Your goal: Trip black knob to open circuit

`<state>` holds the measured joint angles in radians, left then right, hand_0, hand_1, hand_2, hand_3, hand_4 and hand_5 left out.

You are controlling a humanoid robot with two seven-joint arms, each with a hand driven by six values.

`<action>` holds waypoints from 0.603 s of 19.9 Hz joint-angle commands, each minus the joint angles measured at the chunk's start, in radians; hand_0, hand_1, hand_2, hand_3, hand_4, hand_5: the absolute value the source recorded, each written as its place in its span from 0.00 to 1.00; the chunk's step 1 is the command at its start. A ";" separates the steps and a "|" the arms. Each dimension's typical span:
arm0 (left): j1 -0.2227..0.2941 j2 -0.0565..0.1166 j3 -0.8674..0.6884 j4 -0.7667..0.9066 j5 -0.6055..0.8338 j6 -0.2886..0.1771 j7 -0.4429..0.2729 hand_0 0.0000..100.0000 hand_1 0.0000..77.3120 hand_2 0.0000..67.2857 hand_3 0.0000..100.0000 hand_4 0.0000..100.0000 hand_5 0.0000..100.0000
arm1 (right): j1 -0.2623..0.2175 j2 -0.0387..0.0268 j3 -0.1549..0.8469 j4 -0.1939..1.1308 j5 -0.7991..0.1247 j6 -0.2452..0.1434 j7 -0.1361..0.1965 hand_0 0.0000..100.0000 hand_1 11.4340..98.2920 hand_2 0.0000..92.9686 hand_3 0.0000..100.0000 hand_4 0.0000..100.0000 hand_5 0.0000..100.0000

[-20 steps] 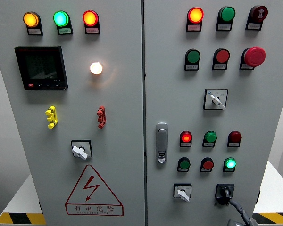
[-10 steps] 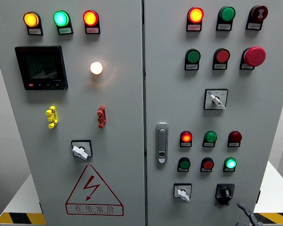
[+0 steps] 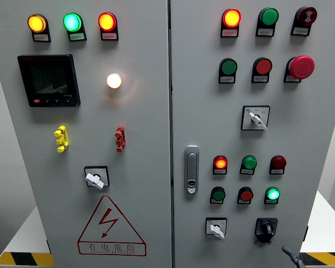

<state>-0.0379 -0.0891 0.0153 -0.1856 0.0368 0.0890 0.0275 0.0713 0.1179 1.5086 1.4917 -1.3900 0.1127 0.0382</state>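
The black knob (image 3: 266, 228) sits at the lower right of the right cabinet door, on a black square plate, with its handle standing nearly upright. Nothing touches it. Only a small grey part of my right hand (image 3: 291, 257) shows at the bottom edge, below and to the right of the knob and apart from it. My left hand is out of view.
A white selector switch (image 3: 215, 228) is just left of the knob. Above it are rows of red and green lamps and buttons (image 3: 245, 163), another white selector (image 3: 255, 118) and a red emergency button (image 3: 301, 66). The door latch (image 3: 191, 169) is at the centre.
One second ago my right hand was touching the black knob. It has since dropped away to the bottom edge, leaving the knob free.
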 commanded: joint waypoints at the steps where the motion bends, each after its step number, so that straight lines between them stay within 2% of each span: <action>1: 0.001 -0.001 0.000 0.000 0.000 0.000 0.000 0.00 0.00 0.29 0.26 0.10 0.09 | -0.027 0.0002 -0.007 0.028 0.000 0.005 0.000 1.00 0.40 0.04 0.34 0.25 0.52; 4: 0.001 0.000 0.000 0.000 0.000 0.000 0.000 0.00 0.00 0.29 0.26 0.10 0.09 | -0.053 -0.0028 -0.019 0.050 -0.001 0.005 0.002 1.00 0.40 0.05 0.25 0.18 0.42; 8: 0.001 -0.001 0.000 0.000 0.000 0.000 0.000 0.00 0.00 0.29 0.26 0.10 0.09 | -0.062 -0.0044 -0.027 0.062 -0.018 0.002 0.002 1.00 0.40 0.05 0.15 0.08 0.30; 12: 0.001 0.000 0.000 0.000 0.000 0.000 0.000 0.00 0.00 0.29 0.26 0.10 0.09 | -0.065 -0.0044 -0.027 0.065 -0.046 0.001 0.002 1.00 0.41 0.05 0.13 0.07 0.25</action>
<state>-0.0371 -0.0898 0.0153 -0.1856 0.0368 0.0890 0.0276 0.0071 0.1136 1.4819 1.5552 -1.4260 0.1143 0.0398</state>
